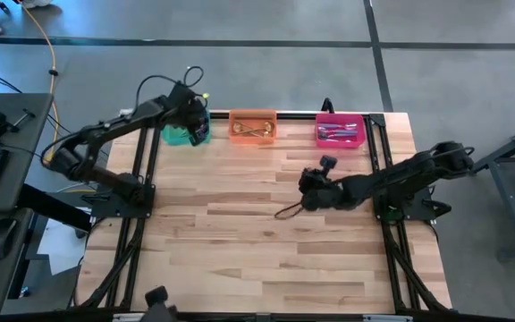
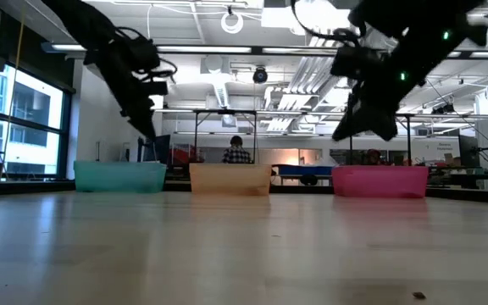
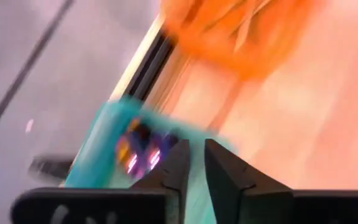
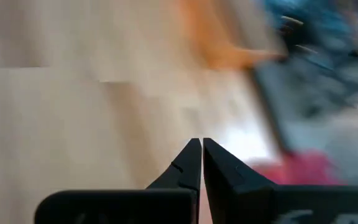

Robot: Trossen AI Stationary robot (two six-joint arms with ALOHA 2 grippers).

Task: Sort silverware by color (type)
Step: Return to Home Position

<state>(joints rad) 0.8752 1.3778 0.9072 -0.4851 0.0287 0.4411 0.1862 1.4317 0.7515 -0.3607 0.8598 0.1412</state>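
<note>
Three bins stand along the table's far edge. The teal bin (image 1: pixel 179 136) holds purple-blue silverware (image 3: pixel 140 149), the orange bin (image 1: pixel 253 125) holds gold pieces (image 1: pixel 255 131), and the pink bin (image 1: pixel 340 132) holds silvery pieces (image 1: pixel 336 133). My left gripper (image 3: pixel 197 144) hovers just over the teal bin (image 3: pixel 101 146), its fingers a little apart with nothing between them. My right gripper (image 4: pixel 201 143) is shut and empty, above bare wood (image 1: pixel 304 197) at mid-table, short of the pink bin (image 4: pixel 303 168).
Black frame rails (image 1: pixel 378 143) run along the table's left and right sides. The near half of the wooden top (image 1: pixel 257 259) is bare. In the low view a person (image 2: pixel 237 151) sits in the room far behind the orange bin (image 2: pixel 230 178).
</note>
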